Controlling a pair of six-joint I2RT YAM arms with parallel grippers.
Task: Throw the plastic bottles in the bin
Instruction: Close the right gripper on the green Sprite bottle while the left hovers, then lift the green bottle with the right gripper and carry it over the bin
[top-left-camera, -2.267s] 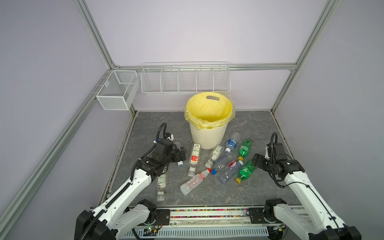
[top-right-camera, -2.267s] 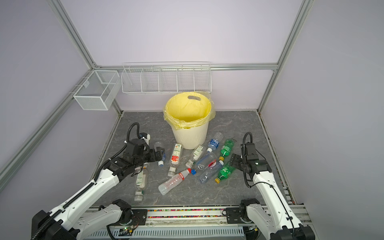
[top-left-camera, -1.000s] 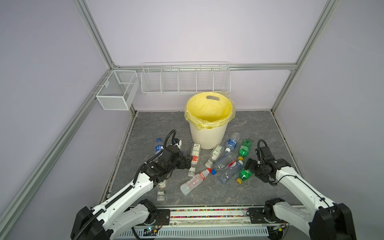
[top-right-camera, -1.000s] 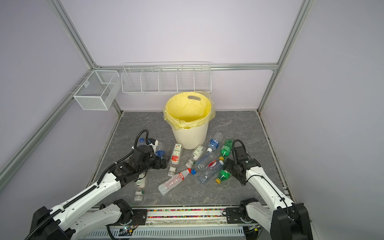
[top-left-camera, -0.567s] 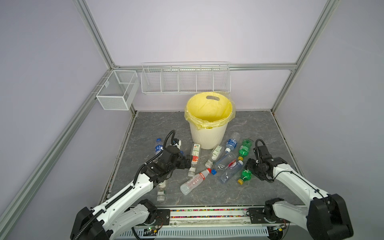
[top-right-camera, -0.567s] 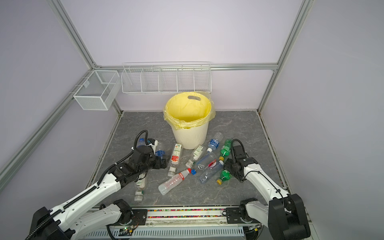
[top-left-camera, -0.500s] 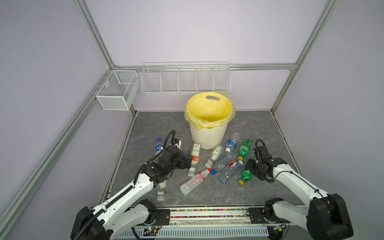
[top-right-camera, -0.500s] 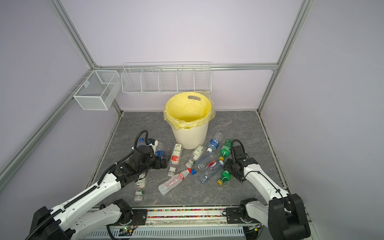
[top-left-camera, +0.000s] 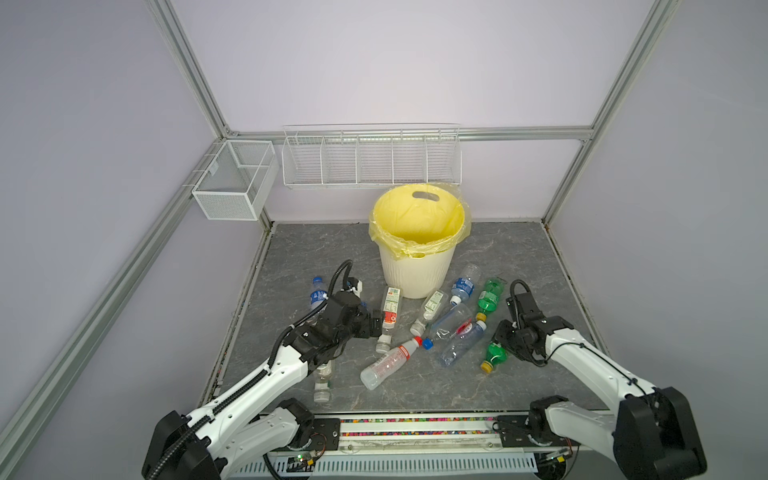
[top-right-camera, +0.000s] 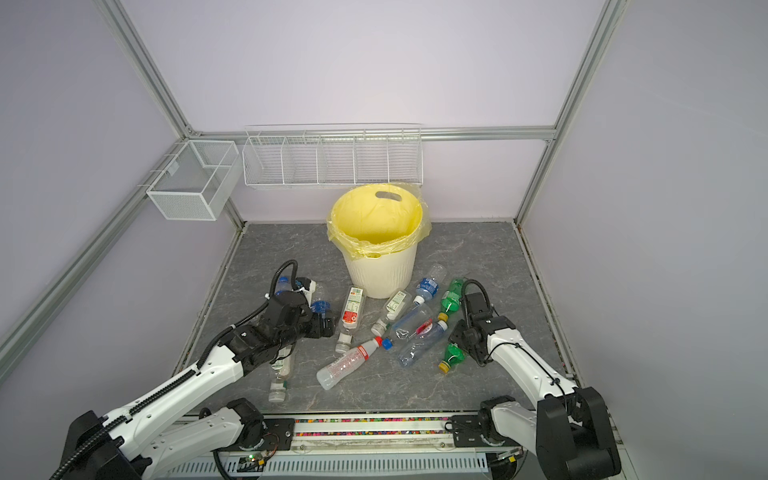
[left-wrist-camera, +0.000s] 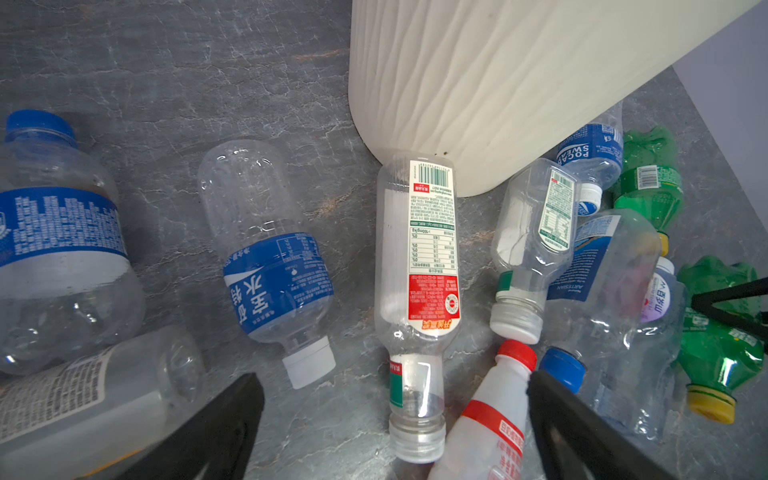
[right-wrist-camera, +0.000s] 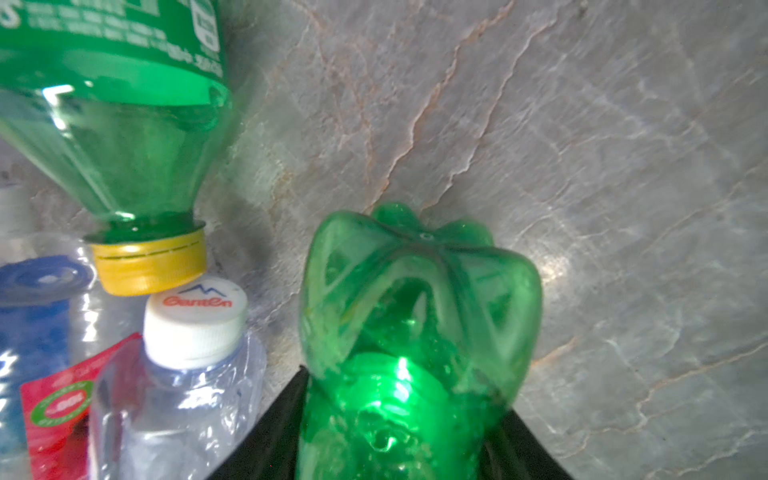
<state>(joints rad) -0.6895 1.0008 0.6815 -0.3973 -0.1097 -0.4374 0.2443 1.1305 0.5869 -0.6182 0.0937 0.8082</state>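
Observation:
The cream ribbed bin (top-left-camera: 417, 266) with its yellow liner stands at the back middle, and several plastic bottles lie on the grey floor in front of it. My right gripper (top-left-camera: 500, 338) (right-wrist-camera: 405, 399) is shut on a green bottle (top-left-camera: 494, 355) (right-wrist-camera: 415, 291) with a yellow cap, which rests low on the floor. A second green bottle (right-wrist-camera: 124, 124) lies just beside it. My left gripper (top-left-camera: 376, 324) (left-wrist-camera: 392, 380) is open, low over the neck of a clear bottle with a red-white label (left-wrist-camera: 419, 257). A white red-capped bottle (left-wrist-camera: 494, 415) lies close to one finger.
Blue-labelled bottles (left-wrist-camera: 270, 257) lie to the left of my left gripper, and more clear bottles (top-left-camera: 453, 328) are clustered between the two arms. White wire baskets (top-left-camera: 370, 158) (top-left-camera: 232, 180) hang on the back and left walls above the floor.
My right gripper has closed from wide open onto the green bottle, nudging it slightly. The left arm has stayed still with its gripper open.

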